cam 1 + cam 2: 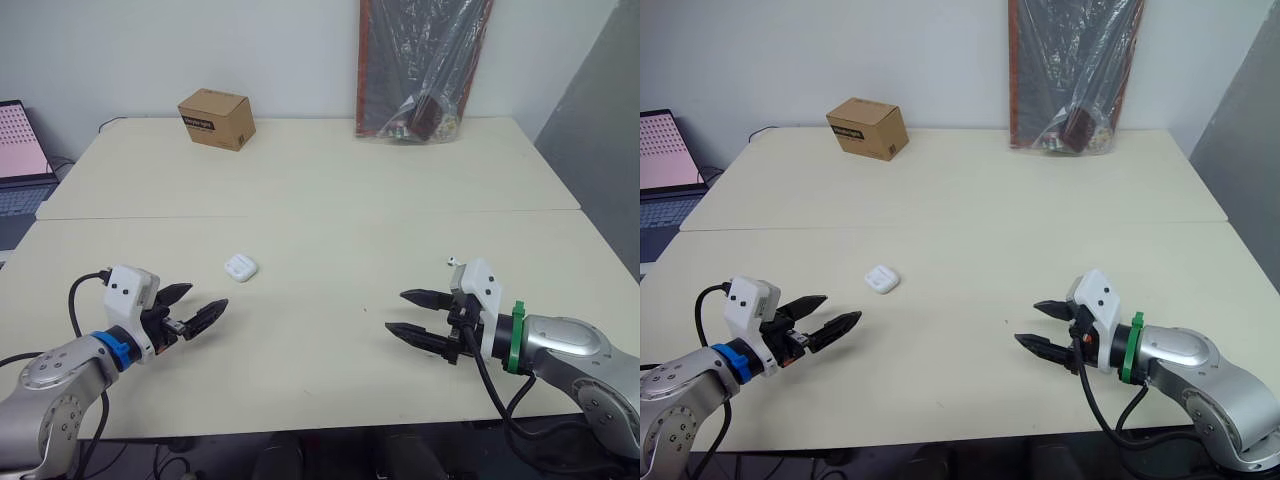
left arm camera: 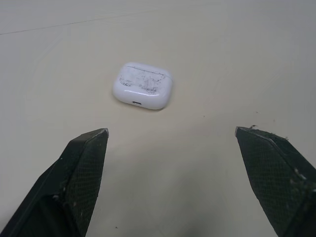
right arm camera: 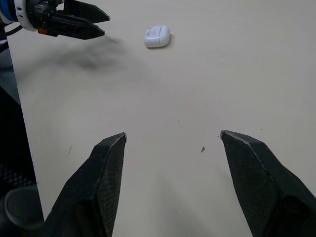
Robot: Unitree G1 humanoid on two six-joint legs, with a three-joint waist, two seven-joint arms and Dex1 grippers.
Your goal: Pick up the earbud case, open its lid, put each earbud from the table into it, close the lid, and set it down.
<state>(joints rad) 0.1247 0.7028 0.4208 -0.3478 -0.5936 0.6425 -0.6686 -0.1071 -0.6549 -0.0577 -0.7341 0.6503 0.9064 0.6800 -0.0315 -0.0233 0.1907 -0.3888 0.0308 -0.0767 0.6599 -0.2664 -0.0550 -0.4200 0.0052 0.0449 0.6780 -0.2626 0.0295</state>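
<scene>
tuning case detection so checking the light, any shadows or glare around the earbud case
Left wrist view: the earbud case has a soft shadow along its base and a mild sheen, no harsh glare. Right wrist view: a diffuse shadow lies on the table under the left gripper, clear of the case.

The white, rounded earbud case [image 2: 143, 86], lid shut and top scuffed, lies flat on the cream table [image 1: 350, 200].
</scene>
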